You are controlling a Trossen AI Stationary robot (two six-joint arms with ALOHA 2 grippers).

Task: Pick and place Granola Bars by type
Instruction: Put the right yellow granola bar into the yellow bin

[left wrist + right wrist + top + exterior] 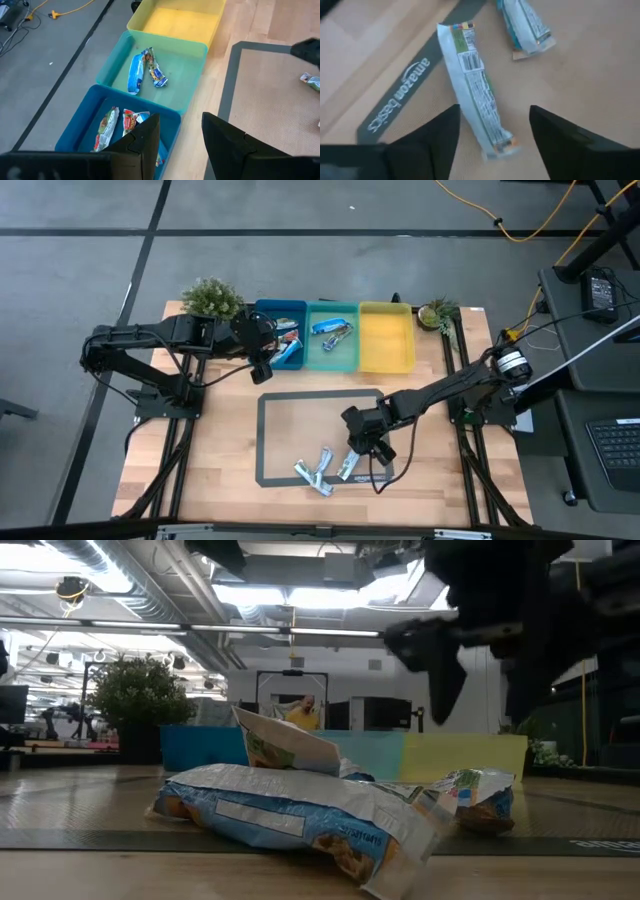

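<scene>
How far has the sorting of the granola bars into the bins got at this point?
Partly done. The blue bin holds red/green wrapped bars, the teal bin holds two blue-and-white bars, and the yellow bin holds none. In hand: the right gripper is open over a bar on the mat, nothing gripped; the left gripper is open by the blue bin. About three bars remain on the mat.

A light wooden table (220, 450) carries a dark-bordered mat (270, 440) at its middle, and three granola bars (322, 470) lie close together on the mat's near part. Along the far edge, a blue bin (283, 309), a teal bin (332, 360) and a yellow bin (385, 345) stand side by side. A small potted plant (212, 298) stands at one end of the row and, seemingly, another plant (436, 313) at the other.
</scene>
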